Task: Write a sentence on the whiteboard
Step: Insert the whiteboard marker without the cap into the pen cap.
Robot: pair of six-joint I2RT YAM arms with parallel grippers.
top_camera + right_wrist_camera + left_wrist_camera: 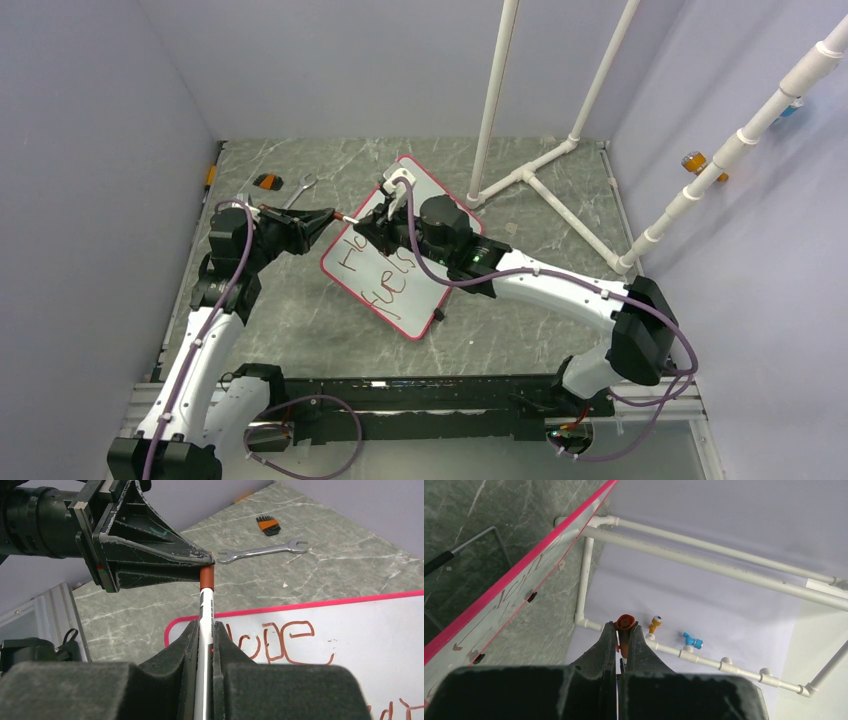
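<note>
Red-pink framing rims the whiteboard point(428, 298), which lies in the middle of the grey, marble-veined counter point(300, 320), turned cornerwise so one corner points toward the arm bases. On its pale surface the sentence point(378, 268) runs in thin red-brown marker over two lines. The right wrist view shows the "ope" of the first word, "Hope", clearly, the "H" mostly hidden, with only the start of the second line at the lower edge of that view. From the left wrist the board appears edge-on at the left, with two small black feet point(531, 596) visible on it.

Just off the board's left corner, a marker point(206, 600) with a white barrel is held between the two arms. The right pincer point(205, 627) is clamped on the barrel, its dark fingers tight on either side. The left pincer point(209, 560) comes in from the left and is clamped on the red-brown cap point(207, 577) at the marker's end. In the left wrist view the cap's round end sticks out just past the closed fingertips point(636, 640). The cap looks seated on the barrel; no gap shows between them.

Beyond the marker, toward the far left of the counter, a silver open-ended wrench point(262, 551) lies flat, and past it sits a small orange-and-black set of hex keys point(267, 525), apart from the wrench. At the far right a white pipe frame point(530, 180) stands on the counter. Small orange point(655, 624) and blue point(692, 641) fittings sit on one of its pipes.
</note>
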